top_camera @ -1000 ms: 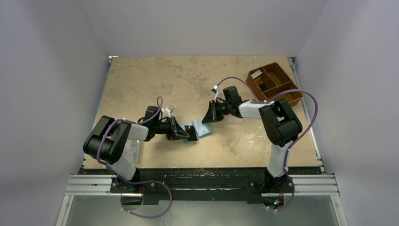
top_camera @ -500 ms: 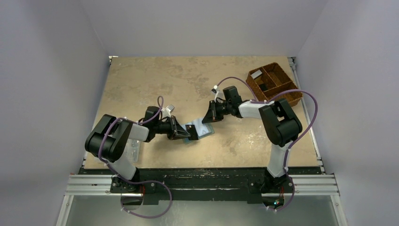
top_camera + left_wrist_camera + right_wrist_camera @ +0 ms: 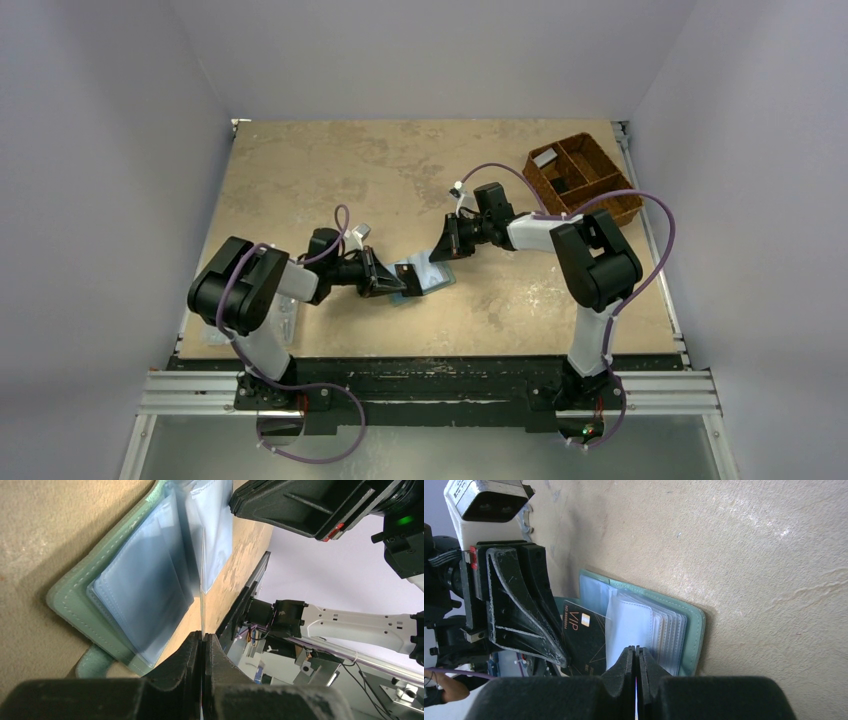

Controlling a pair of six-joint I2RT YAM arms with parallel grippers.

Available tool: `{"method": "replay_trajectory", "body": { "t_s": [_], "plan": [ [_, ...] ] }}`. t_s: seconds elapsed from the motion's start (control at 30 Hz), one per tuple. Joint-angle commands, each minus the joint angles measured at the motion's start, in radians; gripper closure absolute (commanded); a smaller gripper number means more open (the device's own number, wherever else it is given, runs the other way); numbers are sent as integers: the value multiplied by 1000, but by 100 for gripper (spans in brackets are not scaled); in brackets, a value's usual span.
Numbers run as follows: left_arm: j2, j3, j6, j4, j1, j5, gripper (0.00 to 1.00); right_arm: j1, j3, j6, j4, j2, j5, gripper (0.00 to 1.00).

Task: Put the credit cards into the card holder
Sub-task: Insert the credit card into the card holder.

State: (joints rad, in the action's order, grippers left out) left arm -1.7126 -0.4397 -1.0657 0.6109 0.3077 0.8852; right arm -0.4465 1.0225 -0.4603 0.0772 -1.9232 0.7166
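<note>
In the overhead view, a clear plastic box (image 3: 286, 320) sits at the lower left of the tan counter (image 3: 330, 170), partly covered by the left arm. That arm reaches toward the frame's centre, and the left gripper (image 3: 388, 282) ends at the left edge of the open card holder (image 3: 428, 276). Its jaws are pressed together on a black credit card (image 3: 585, 640) printed "VIP". In the left wrist view the card shows only as a thin edge running up from between the jaws. In the right wrist view it lies slanted over the left half of the card holder, its lower end hidden behind the jaws of that camera's own gripper.

The card holder lies opened flat just below the middle of the overhead frame. It has a grey-green stitched rim and a stack of clear, pale blue sleeves inside.

The right gripper (image 3: 440, 252) comes in from the upper right and meets the card holder at its upper right edge. Its jaws are closed, pinching the edge of one clear sleeve that stands away from the rest of the stack.

At the upper right corner of the counter, well apart from both grippers, stands a brown woven divided basket (image 3: 611, 166). A small pale item lies in its upper-left compartment.
</note>
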Motion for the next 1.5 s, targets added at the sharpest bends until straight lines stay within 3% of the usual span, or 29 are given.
{"method": "replay_trajectory", "body": {
  "t_s": [0.0, 0.47, 1.03, 1.3, 1.47],
  "plan": [
    [-30, 6, -37, 141, -9, 3, 100, 7, -25, 36, -52, -36, -98, 96],
    [-69, -10, -9, 153, -9, -36, 100, 6, -27, 43, -59, -35, -98, 96],
    [-112, 38, -132, 362, -9, -75, 100, 6, -36, 38, -50, -34, -95, 96],
    [-168, 103, -260, 604, -1, -93, 100, 7, -46, 20, -34, -23, -91, 96],
    [-164, 105, -263, 600, 57, -156, 100, 8, -52, 2, -27, 1, -94, 96]
  ]
}}
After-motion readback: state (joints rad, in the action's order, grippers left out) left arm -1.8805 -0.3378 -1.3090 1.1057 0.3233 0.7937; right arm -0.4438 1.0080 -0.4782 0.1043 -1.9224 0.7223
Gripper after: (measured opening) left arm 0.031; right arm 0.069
